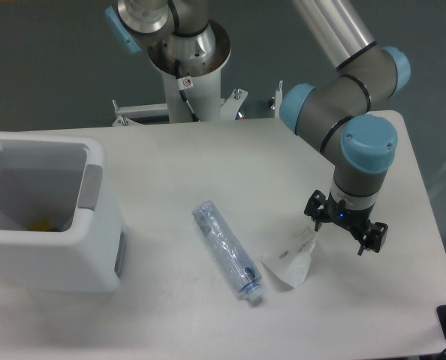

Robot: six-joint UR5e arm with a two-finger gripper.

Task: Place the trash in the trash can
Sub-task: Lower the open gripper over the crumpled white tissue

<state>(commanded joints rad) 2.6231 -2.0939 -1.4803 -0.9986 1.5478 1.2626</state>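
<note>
Plainly our gripper (342, 229) holds nothing: its two fingers are spread well apart, one near the upper edge of the paper wrapper (293, 262) and the other out to the right, over bare table (208, 157). We hang just above and to the right of the wrapper, which we judge is the piece we are lining up to take, since the spread would let the fingers close on its raised corner. Just left of it, close beside it or perhaps touching, lies the crushed bottle (227, 251), flat on its side with the cap toward the near edge. Well apart, at the far left, stands the trash can (95, 247), open-topped, with something yellowish inside. Both pieces remain outside it.
</note>
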